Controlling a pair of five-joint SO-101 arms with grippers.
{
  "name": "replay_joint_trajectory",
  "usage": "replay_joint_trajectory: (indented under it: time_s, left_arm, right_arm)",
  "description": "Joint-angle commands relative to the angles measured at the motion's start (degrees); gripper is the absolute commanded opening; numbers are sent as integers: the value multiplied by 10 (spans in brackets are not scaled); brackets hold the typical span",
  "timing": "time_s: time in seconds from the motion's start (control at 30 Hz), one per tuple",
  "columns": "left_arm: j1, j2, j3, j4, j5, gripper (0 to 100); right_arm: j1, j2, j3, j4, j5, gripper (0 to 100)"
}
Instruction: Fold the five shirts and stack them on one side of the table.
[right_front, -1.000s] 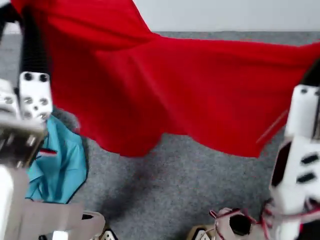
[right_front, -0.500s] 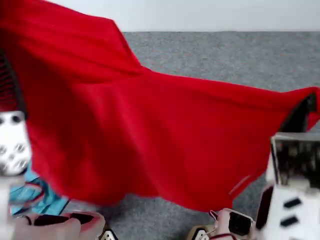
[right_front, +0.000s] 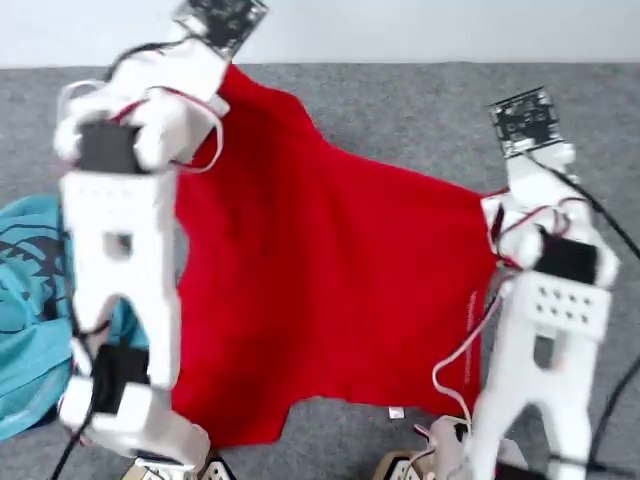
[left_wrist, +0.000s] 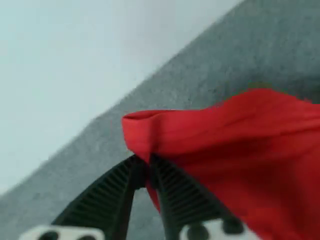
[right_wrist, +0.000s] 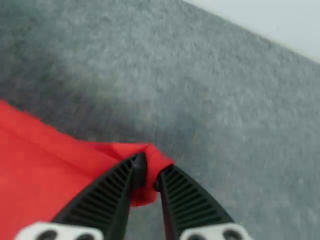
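Observation:
A red shirt (right_front: 330, 290) is held spread above the grey table between my two arms, with a white label at its near hem. My left gripper (left_wrist: 146, 167) is shut on a folded edge of the red shirt (left_wrist: 225, 145), at the shirt's far left corner by the left arm (right_front: 150, 130). My right gripper (right_wrist: 148, 175) is shut on a corner of the red shirt (right_wrist: 45, 175), at its far right edge by the right arm (right_front: 540, 250). A teal printed shirt (right_front: 30, 300) lies crumpled at the table's left side, partly behind the left arm.
Grey felt table (right_front: 400, 110) runs to a pale wall at the back. Bare table lies beyond the red shirt and at the far right. Both arm bases and red cables (right_front: 450, 370) stand at the near edge.
The red shirt, held high in front of the camera before, is coming down and forward toward the table. Both arms have stretched out toward the far side, still gripping it.

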Motion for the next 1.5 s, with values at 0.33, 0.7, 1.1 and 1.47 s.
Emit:
replay_joint_trajectory:
  time_s: [0.33, 0.7, 1.1, 1.47]
  left_arm:
    - [-43, 229, 15, -252, -3, 4]
    - [-63, 288, 15, -326, -3, 4]
    - [-54, 284, -87, -235, -4, 4]
    - [-33, 291, -151, -74, -5, 4]
  right_arm:
    - [-7, 339, -200, -316, 5, 9]
    - [-39, 649, -540, -318, 7, 9]
    - [-39, 694, -675, -122, 6, 9]
    - [-40, 758, -755, -40, 69, 9]
